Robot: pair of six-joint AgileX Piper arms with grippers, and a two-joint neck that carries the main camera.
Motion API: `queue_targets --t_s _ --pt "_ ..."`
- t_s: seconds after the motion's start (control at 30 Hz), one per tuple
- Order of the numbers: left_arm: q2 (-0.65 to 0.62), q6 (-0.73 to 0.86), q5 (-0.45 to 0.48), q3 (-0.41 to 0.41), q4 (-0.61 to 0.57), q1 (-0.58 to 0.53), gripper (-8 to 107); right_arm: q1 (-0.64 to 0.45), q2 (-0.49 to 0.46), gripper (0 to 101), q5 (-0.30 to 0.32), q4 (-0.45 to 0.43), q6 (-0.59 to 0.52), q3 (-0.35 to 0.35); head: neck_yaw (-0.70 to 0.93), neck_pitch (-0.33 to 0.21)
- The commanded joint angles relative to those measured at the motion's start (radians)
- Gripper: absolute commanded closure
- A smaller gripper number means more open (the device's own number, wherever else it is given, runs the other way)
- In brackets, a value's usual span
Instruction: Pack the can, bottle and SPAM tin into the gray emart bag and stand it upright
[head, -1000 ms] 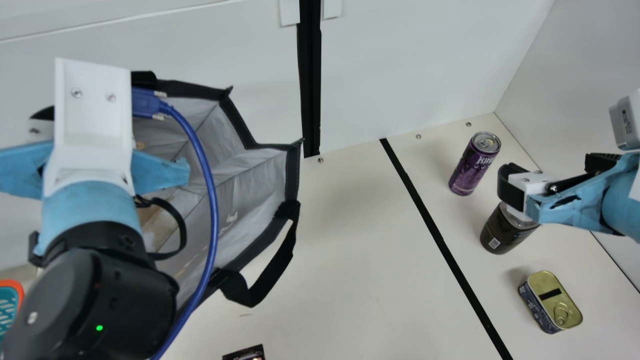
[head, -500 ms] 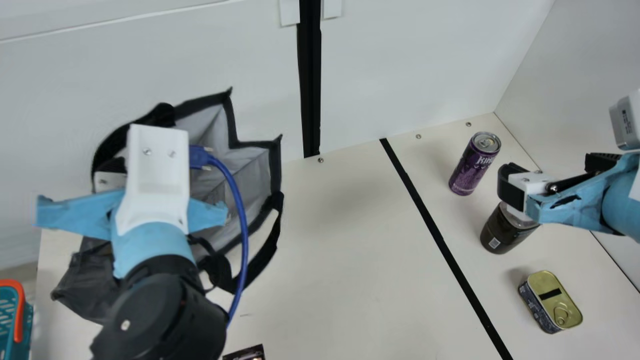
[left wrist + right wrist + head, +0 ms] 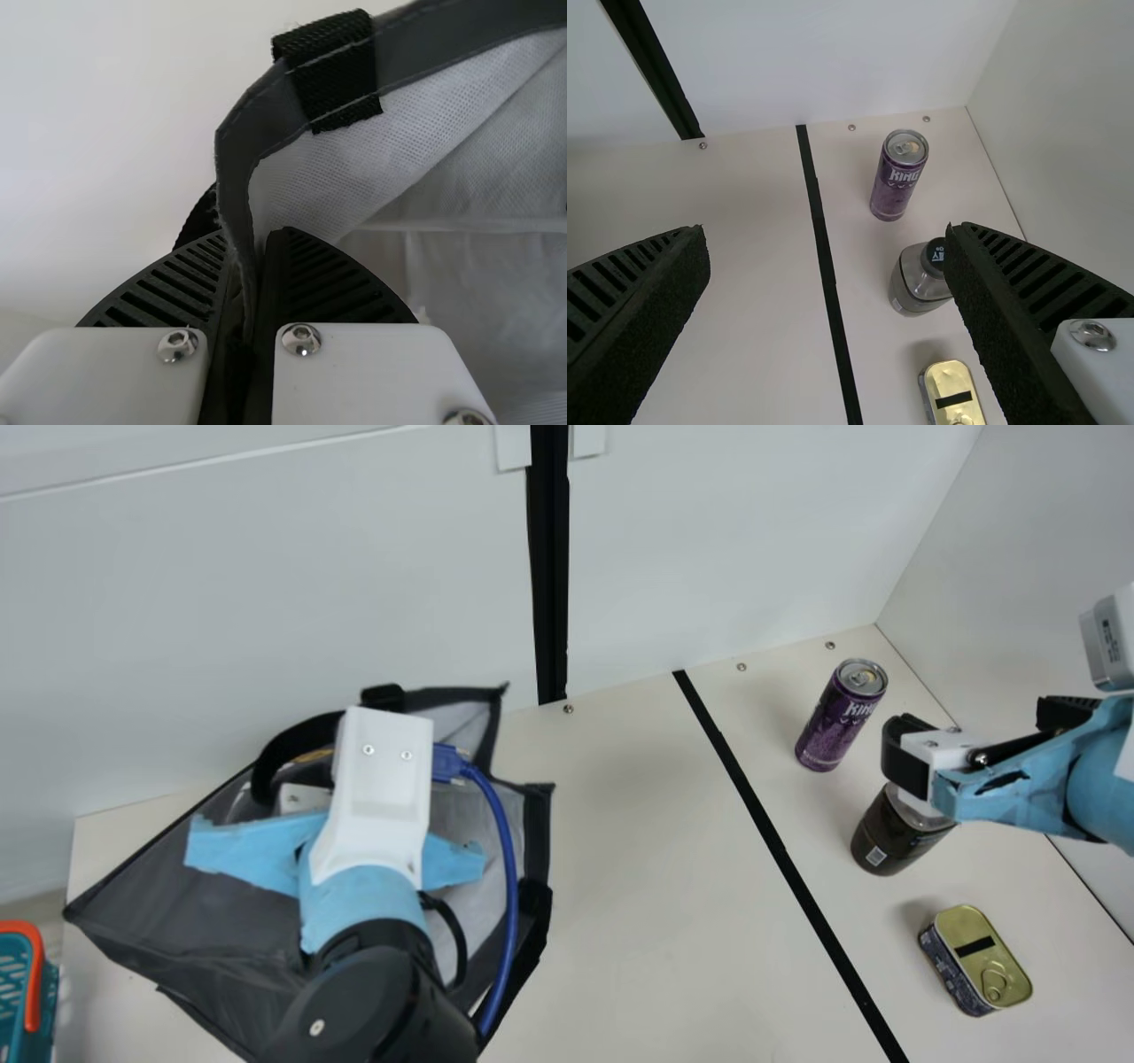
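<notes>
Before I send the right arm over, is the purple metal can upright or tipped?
Upright: the purple metal can stands on its base, silver lid facing up.

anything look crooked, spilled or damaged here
The gray bag looks askew: it slumps with its mouth skewed, its rim pinched by the left gripper. The can, bottle and SPAM tin show no spill or obvious damage.

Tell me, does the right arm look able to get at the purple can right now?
Probably yes. The right end effector is open, and the purple can stands upright with nothing on top. The bottle stands nearby, so a finger might brush it.
</notes>
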Motion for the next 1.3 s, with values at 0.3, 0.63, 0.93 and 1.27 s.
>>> queue_targets --t_s 0.3,0.63,0.93,1.27 --pt "0.021 0.036 0.000 -0.047 -0.210 -0.023 107 0.000 0.000 6 0.000 0.000 0.000 0.000 -0.001 -0.024" --pt "0.047 0.076 -0.007 -0.151 -0.438 0.017 107 0.000 0.000 6 0.000 0.000 0.000 0.000 -0.001 -0.024" --pt "0.045 0.107 -0.082 -0.131 -0.592 0.101 107 0.000 0.000 6 0.000 0.000 0.000 0.000 -0.001 -0.024" --pt "0.033 0.150 -0.158 -0.086 -0.729 0.187 107 0.000 0.000 6 0.000 0.000 0.000 0.000 -0.001 -0.024"
